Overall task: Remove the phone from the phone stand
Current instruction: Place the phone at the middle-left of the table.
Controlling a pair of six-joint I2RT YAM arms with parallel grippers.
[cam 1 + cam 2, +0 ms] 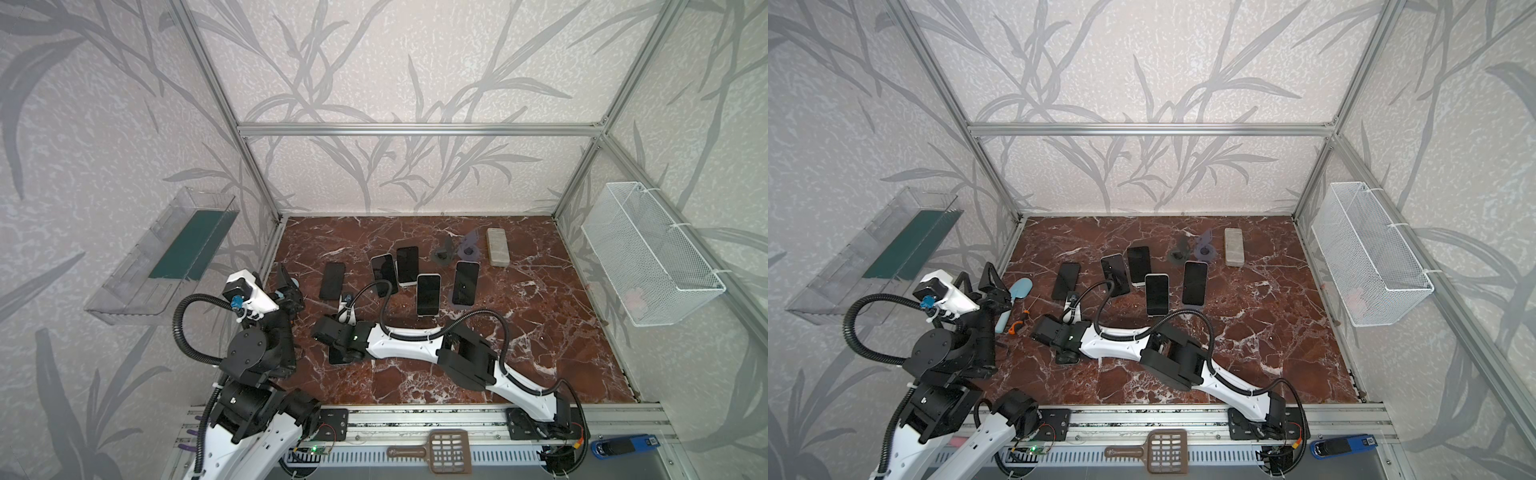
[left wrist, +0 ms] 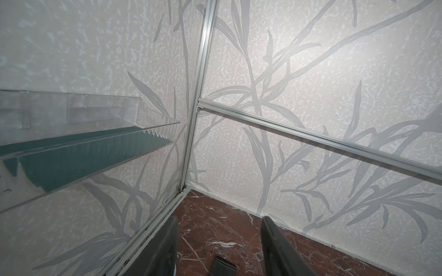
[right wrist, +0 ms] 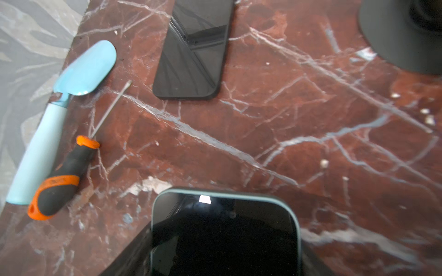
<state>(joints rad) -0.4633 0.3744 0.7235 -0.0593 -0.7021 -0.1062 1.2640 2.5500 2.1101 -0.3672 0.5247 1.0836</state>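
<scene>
In a top view, five phones (image 1: pixel 1157 294) lie clustered mid-frame on the surface (image 1: pixel 1266 353), two phone stands (image 1: pixel 1204 249) just above them, a block (image 1: pixel 1234 247) right of those. At centre left, a trowel (image 1: pixel 1020 289) lies beside a screwdriver (image 1: pixel 1016 324). A wire basket (image 1: pixel 1370 249) hangs at far right.

Pale-blue trowel (image 3: pixel 46 133) just beside an orange-black screwdriver (image 3: pixel 69 165) — grey block (image 1: pixel 497 246) well apart.

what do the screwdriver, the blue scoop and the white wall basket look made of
Screwdriver: thin shiny metal shaft; handle looks like matte black rubber over orange plastic. Blue scoop: smooth, softly glossy, likely plastic or painted metal. White basket: white-coated wire mesh, its open grid showing the wall behind.
</scene>
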